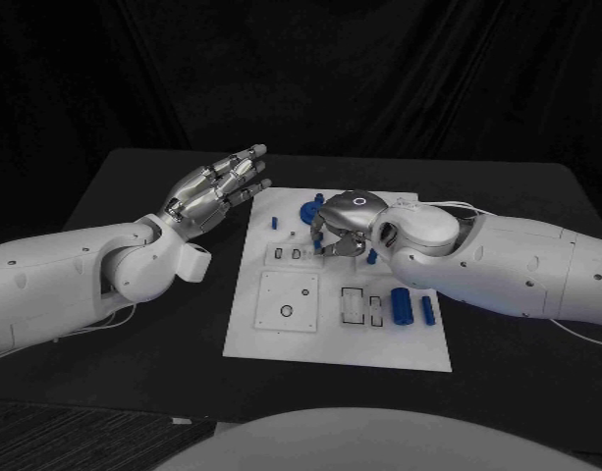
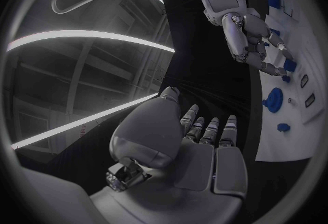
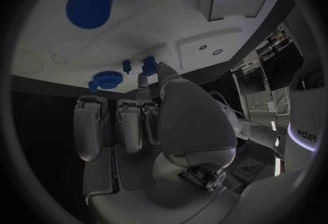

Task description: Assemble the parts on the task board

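While left hand [image 1: 219, 186] hovers open, part [image 3: 148, 63] at right hand [image 1: 341, 228] fingertips.

Dim scene, black backdrop and matte black table [image 1: 131, 324] swallowing the light. The flat white task board [image 1: 332, 339] is the brightest surface, evenly lit, no hard shadows. Soft sheen on the silver left hand [image 1: 216, 188]. Wrist views: strong fisheye bending, dark vignette at the rim; bright ceiling light strips beyond the left hand glare, slightly blown.

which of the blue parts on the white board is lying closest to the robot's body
The short blue bar lying at the white task board's near right edge; the thicker blue cylinder beside it ends slightly farther away.
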Robot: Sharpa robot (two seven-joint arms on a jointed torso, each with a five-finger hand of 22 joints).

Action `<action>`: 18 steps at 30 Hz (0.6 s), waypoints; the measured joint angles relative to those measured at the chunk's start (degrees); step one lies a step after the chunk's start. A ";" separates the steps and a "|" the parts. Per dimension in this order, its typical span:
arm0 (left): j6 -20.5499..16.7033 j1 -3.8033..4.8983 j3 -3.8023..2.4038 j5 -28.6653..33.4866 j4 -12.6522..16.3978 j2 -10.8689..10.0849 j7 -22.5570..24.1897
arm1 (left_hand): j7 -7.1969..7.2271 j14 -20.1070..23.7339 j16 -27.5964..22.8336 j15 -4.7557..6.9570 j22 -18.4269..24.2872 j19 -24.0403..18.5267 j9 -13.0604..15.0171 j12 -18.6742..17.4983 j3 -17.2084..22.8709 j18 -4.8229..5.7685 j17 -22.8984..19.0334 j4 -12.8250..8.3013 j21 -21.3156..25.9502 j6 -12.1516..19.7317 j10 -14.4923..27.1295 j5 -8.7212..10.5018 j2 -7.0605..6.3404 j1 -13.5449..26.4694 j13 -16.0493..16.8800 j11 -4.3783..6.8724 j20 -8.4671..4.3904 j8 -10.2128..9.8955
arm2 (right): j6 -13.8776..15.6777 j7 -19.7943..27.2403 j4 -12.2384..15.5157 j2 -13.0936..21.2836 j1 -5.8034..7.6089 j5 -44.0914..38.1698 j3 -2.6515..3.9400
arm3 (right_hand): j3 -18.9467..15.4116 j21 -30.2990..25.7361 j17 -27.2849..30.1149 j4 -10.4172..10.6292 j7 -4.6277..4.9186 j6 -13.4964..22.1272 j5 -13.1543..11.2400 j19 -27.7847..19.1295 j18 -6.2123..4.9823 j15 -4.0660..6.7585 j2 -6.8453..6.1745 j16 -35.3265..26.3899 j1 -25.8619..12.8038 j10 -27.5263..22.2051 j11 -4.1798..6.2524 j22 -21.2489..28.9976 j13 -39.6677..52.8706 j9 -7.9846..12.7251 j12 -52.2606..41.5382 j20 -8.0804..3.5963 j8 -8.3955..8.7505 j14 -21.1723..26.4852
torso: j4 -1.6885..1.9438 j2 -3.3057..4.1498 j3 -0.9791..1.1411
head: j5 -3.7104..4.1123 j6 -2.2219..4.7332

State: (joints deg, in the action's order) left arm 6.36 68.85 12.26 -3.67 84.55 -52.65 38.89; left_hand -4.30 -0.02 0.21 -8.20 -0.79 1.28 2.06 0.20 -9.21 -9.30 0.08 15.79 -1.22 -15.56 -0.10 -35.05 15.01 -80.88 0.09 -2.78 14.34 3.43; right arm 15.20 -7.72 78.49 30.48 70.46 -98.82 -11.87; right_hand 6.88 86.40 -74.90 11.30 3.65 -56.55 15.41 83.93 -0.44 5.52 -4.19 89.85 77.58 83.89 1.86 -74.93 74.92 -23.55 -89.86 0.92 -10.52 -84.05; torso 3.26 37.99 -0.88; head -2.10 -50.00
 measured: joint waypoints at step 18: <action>0.01 0.00 0.00 0.00 -0.05 0.12 0.00 | -0.32 0.00 0.00 0.00 0.00 0.00 0.00 0.00 0.00 0.00 0.00 0.00 0.00 -0.32 0.00 0.00 -0.16 -0.16 0.02 -0.42 0.00 0.00 | -1.80 -0.27 -0.30 -0.04 -0.26 0.00 -0.03 | -0.47 -0.21 0.00 -0.47 0.27 1.70 -2.37 0.20 0.00 -0.37 -0.41 0.00 -0.78 0.00 0.00 0.01 0.00 0.26 0.00 0.20 1.49 0.05 | -0.01 0.00 -0.03 | -0.08 0.00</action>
State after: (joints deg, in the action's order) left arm 6.38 68.84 12.26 -3.67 84.50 -52.53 38.89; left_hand -4.62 -0.02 0.21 -8.20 -0.79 1.28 2.06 0.20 -9.22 -9.30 0.09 15.79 -1.22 -15.88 -0.09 -35.05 14.85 -81.04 0.11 -3.19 14.34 3.43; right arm 13.40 -8.00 78.19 30.44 70.20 -98.82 -11.91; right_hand 6.41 86.20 -74.90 10.82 3.91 -54.85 13.04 84.13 -0.45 5.16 -4.60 89.85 76.81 83.90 1.86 -74.92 74.92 -23.28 -89.86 1.12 -9.03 -84.00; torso 3.26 37.99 -0.91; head -2.19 -50.00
